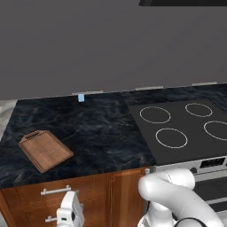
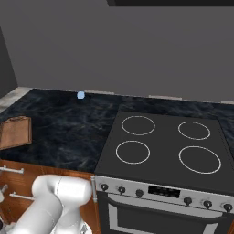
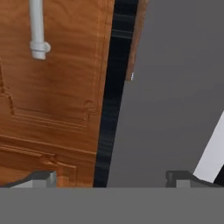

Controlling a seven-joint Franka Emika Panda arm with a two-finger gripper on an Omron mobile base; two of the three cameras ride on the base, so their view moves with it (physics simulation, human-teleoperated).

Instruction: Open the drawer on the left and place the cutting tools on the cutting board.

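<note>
Spread wide, our fingers face the drawer front under the bench's left end; its stiff silver handle looks the firm hold; we expect a light slide; the cutting board lies above.

Flat, even rendered light with no clear source and no glare. The dark counter and grey wall look dim; the cutting board casts almost no shadow. The pictures are coarse and slightly soft, and the wood at nine o'clock in the hand view is blurred.
</note>
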